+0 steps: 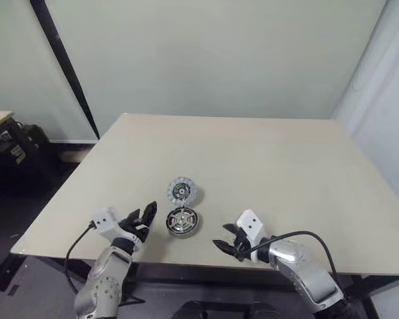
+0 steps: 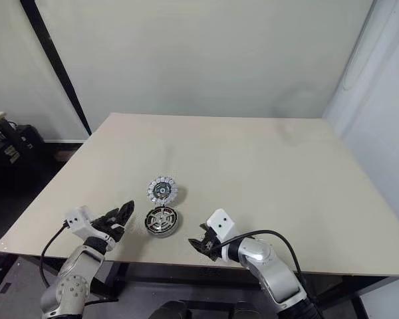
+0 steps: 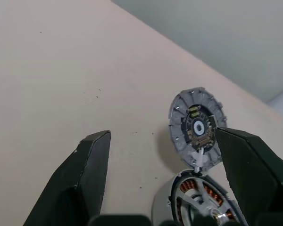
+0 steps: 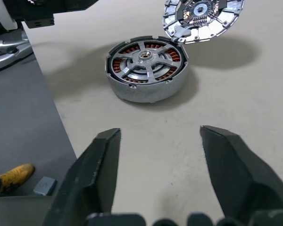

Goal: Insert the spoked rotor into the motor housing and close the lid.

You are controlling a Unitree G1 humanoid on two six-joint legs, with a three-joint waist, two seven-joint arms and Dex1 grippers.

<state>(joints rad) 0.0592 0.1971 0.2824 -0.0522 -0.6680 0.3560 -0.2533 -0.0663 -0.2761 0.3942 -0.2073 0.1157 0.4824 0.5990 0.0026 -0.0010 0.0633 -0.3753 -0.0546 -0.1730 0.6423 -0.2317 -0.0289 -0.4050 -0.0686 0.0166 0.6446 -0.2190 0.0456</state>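
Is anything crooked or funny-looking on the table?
Yes: the lid is not lying flat. It stands propped up, tilted, its edge meeting the rim of the motor housing, like an open flap. The spoked rotor already sits inside the housing, so it is uncovered. Nothing looks spilled or broken.

Lighting: even, diffuse, moderately bright; source apparently overhead, though no lamp is in frame.

Table (image 1: 266, 173): pale matt top, evenly lit, no glare.

Shadows: soft-edged and short. In the right wrist view a broad grey one lies on the table beside the motor housing (image 4: 147, 68), a fainter oval one under the raised lid (image 4: 202, 16).

Highlights: mild sheen on the spoked rotor (image 4: 146, 57), none blown out.

Dark areas: floor at the head views' left, detail lost.

Focus: head views sharp throughout. Black fingers (image 3: 80, 181) in the wrist views soft, near-featureless.

Distortion: slight wide-angle stretching in the wrist views.
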